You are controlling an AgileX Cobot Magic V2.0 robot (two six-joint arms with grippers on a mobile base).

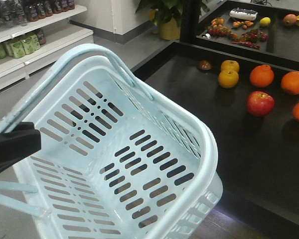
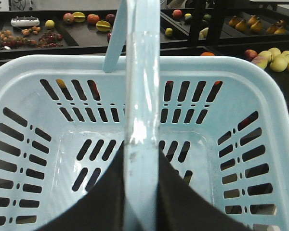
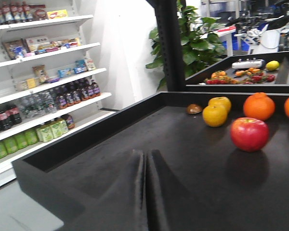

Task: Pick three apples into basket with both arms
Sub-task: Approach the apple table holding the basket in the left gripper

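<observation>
One dark red round apple (image 1: 260,103) sits on the black bench (image 1: 189,99), well outside the pale blue-white slotted plastic basket (image 1: 209,149), which is held tilted at the bench's near edge. My left end effector (image 2: 142,149) is clamped on its swing handle (image 2: 142,86). My right end effector (image 3: 145,161), jaws pressed together on nothing, hovers low over the bench, short of the apple. Two yellow round fruits (image 1: 228,78) and orange citrus fruits (image 1: 261,75) lie just beyond.

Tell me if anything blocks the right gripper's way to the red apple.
Nothing visible does. Only bare black tabletop lies between the right gripper and the apple; the yellow fruits and oranges sit beyond it.
</observation>
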